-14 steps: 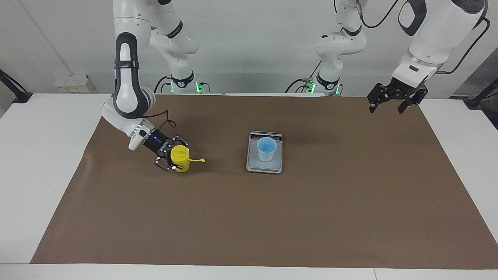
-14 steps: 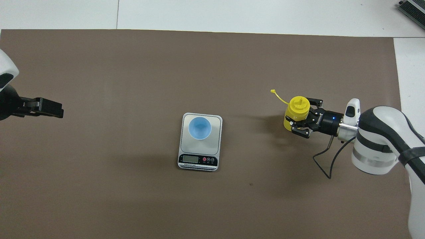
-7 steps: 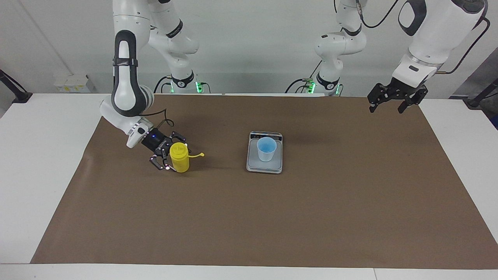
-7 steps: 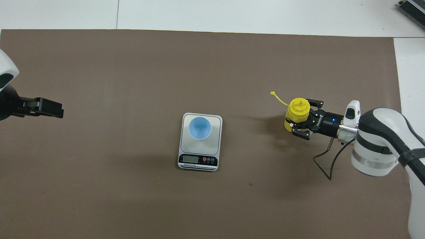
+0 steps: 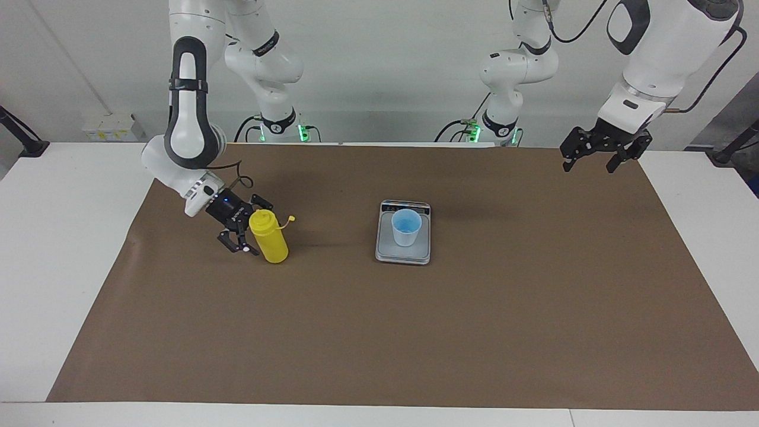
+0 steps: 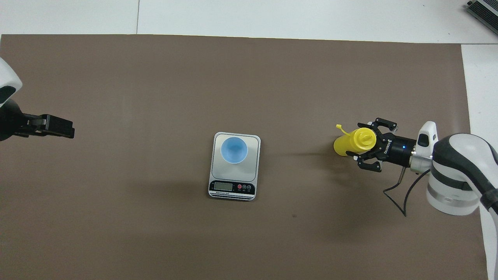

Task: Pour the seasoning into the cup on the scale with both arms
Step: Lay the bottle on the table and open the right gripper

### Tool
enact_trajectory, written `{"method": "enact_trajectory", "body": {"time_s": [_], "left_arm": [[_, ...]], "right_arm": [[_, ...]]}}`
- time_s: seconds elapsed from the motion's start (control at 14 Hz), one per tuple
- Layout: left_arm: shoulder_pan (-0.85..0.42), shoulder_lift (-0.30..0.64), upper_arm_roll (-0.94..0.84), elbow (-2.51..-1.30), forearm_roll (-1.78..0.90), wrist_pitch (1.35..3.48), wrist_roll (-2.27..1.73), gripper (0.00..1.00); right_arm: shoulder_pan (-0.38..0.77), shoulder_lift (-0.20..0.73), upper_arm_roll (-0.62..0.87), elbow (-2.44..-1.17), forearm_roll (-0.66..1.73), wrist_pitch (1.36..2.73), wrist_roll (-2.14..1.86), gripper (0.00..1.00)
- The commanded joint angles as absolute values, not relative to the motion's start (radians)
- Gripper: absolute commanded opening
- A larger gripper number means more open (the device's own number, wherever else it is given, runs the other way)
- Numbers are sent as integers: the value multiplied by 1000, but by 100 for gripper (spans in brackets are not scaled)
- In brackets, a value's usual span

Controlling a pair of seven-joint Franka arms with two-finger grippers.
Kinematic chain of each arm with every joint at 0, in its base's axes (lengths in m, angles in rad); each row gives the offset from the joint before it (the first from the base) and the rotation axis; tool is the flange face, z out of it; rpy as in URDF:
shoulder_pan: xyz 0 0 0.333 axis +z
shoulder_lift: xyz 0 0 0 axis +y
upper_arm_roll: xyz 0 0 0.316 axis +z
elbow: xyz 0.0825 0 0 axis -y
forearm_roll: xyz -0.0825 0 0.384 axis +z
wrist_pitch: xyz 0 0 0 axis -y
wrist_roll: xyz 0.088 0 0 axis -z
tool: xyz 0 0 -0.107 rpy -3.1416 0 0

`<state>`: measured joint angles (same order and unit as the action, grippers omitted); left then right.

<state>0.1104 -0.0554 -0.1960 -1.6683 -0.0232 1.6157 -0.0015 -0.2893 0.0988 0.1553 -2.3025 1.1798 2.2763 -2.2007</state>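
The yellow seasoning bottle (image 5: 270,240) (image 6: 352,142) rests on the brown mat toward the right arm's end of the table, its top leaning toward my right gripper (image 5: 254,228) (image 6: 366,144). That gripper is low beside it, open, with its fingers spread wide on either side of the bottle's top. The bottle's cap strap (image 5: 286,221) sticks out toward the scale. The pale-blue cup (image 5: 406,228) (image 6: 234,150) stands upright on the silver scale (image 5: 403,254) (image 6: 233,173) at mid-table. My left gripper (image 5: 598,160) (image 6: 64,129) hangs open over the mat's edge at the left arm's end, waiting.
A brown mat (image 5: 415,332) covers most of the white table (image 5: 59,249). A black cable (image 6: 397,194) loops from the right wrist down onto the mat. Small boxes (image 5: 109,127) sit at the table's corner near the right arm's base.
My right gripper has opened off the bottle and drawn back toward the right arm's end. The bottle now leans toward it, and the strap has swung. The left arm has not moved.
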Motion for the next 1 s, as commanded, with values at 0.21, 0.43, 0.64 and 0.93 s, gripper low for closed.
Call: {"method": "enact_trajectory", "body": {"time_s": [0.21, 0.43, 0.64, 0.93], "left_arm": [[121, -72, -198, -1680, -34, 1611, 12, 100], [121, -72, -198, -1680, -34, 1611, 12, 100], [123, -72, -198, -1680, -34, 1611, 12, 100], [123, -72, -198, -1680, -34, 1611, 12, 100]], "right_arm": [[-330, 49, 153, -2209, 826, 2267, -2152, 100], [-327, 35, 155, -2134, 634, 2244, -2062, 100], [-304, -20, 163, -2126, 516, 2233, -1872, 100], [-226, -64, 166, -2111, 444, 2209, -1530, 100]]}}
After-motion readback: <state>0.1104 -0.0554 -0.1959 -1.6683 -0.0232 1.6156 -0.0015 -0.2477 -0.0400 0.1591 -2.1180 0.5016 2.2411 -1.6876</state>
